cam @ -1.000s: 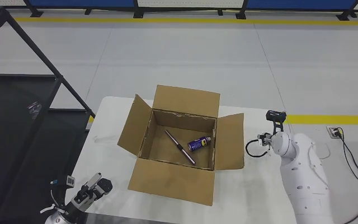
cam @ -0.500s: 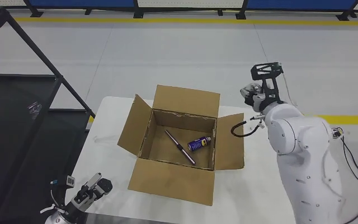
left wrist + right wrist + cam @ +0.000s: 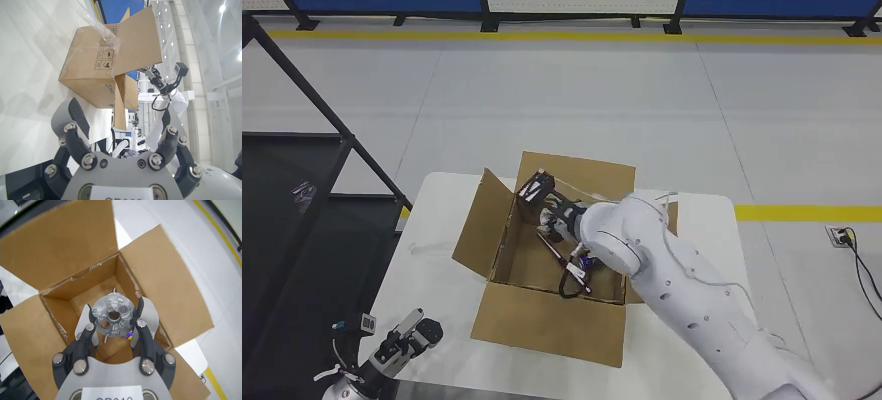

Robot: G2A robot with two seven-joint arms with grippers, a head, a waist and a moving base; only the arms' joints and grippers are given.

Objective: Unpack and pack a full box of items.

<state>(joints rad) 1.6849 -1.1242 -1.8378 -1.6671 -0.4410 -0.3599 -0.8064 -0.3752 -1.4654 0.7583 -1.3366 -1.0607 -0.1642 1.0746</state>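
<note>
White table [image 3: 432,250], top view: brown cardboard box [image 3: 542,320], four flaps splayed, mouth wide. Right gripper [image 3: 554,215] hangs over its far-left corner; thin rod [image 3: 562,260] lies diagonally on the floor. Left wrist view: left gripper [image 3: 121,111] spread, empty, facing the box's corner. Right wrist view: fingers [image 3: 139,307] clamp round grey toothed metal disc [image 3: 111,319], bore axis pointing down into box.

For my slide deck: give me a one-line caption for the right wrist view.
Right pincer holds a round metal part over the open cardboard box.
</note>
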